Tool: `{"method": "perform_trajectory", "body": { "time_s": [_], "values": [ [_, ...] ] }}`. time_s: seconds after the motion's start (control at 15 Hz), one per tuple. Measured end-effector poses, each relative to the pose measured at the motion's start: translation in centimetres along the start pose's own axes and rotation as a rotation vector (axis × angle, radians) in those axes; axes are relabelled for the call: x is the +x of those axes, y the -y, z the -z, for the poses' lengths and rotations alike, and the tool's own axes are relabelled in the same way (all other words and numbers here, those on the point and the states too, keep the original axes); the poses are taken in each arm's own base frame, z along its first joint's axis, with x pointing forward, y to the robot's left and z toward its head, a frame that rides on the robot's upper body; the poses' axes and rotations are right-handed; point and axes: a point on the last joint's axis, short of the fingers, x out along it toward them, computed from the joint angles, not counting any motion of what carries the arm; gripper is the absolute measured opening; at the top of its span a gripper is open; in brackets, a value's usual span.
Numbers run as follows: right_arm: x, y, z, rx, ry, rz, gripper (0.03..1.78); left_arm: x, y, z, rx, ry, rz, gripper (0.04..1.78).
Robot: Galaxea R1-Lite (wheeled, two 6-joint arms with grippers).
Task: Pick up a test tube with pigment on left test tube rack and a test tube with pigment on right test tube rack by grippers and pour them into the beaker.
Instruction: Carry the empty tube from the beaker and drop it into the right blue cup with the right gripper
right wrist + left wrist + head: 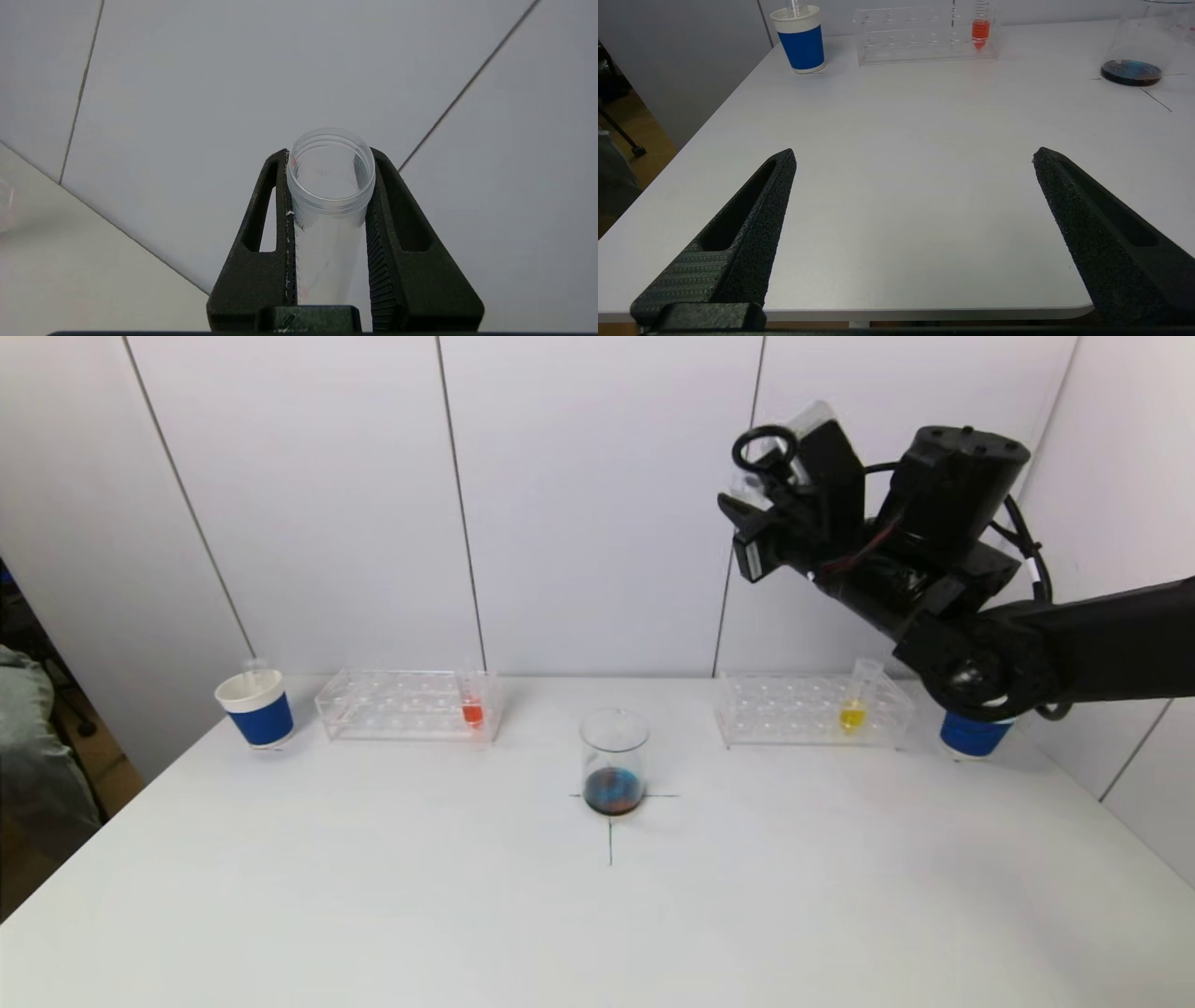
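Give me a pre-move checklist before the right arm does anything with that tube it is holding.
1. Grip: right gripper shut on the clear test tube, one finger on each side. Ok.
2. Tube contents: the tube looks empty, only faint traces inside. Ok.
3. Clearance: the right gripper is raised high above the right rack, in front of the wall. Ok.
4. Beaker: upright on the cross mark, dark pigment mix at its bottom. Ok.
5. Drop-off: blue cup behind the right arm is mostly hidden; free space inside, cannot tell.
6. Left gripper: open, empty, low above the near table edge. Ok.
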Motion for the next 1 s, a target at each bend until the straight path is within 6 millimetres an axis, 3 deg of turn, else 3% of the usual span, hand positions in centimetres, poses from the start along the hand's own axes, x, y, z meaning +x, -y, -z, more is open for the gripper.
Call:
{"method": "perform_trajectory", "body": {
  "time_s": [0.47,1.0],
  "values": [
    [-0.7,7.4,-4.7,0.231,-0.133,0.245,0.48,0.0,0.0,0.0,0.0,0.0,0.0,1.78],
    [-4.1,16.0,-3.7,0.362,-0.368,0.463,0.48,0.0,0.0,0.0,0.001,0.0,0.0,1.78]
  ]
}}
